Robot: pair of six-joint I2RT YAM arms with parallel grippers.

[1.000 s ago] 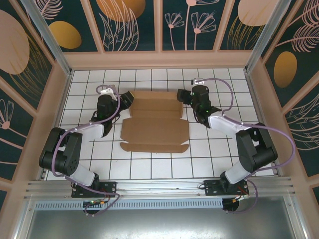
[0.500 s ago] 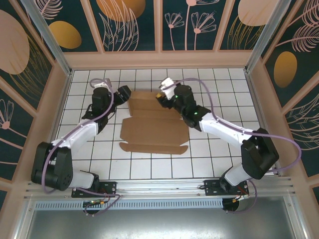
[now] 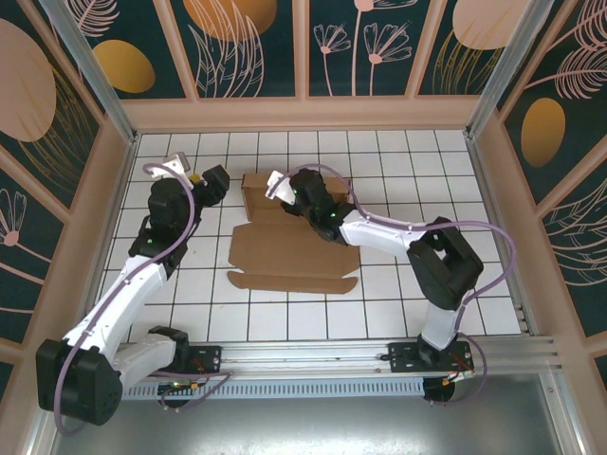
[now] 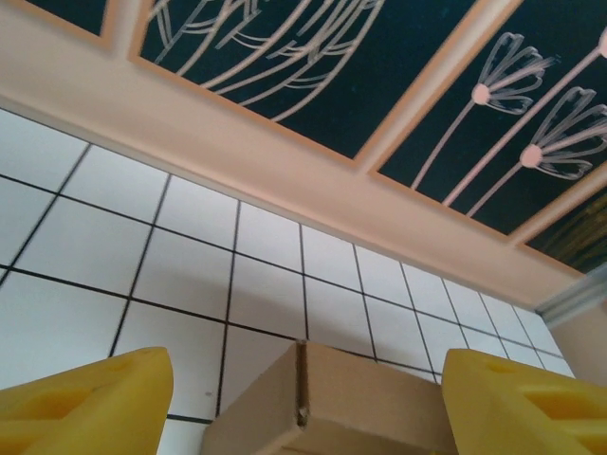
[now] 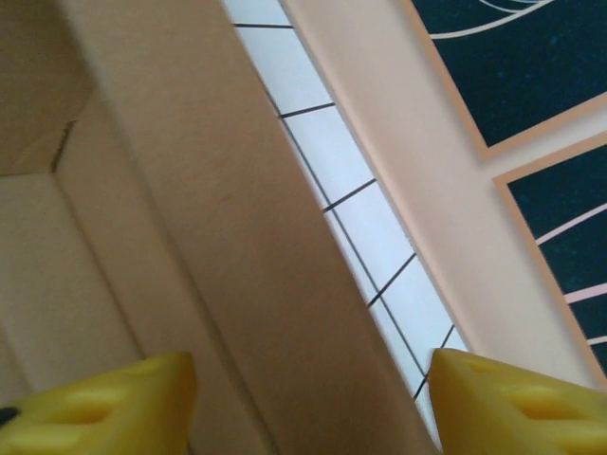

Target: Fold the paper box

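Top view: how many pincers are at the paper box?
2. The left pincer faces the far-left corner of the paper box, open. The right pincer straddles its raised far wall, one finger on either side.

Bright, even light falls on the paper box [image 3: 294,251], probably from overhead. The shadows thrown on the white tiles [image 3: 379,303] beside it are faint and soft-edged. From the left wrist, the box's corner is fairly crisp. From the right wrist its wall sits close to the lens and looks soft, and the yellow fingertips [image 5: 512,408] below it blur.
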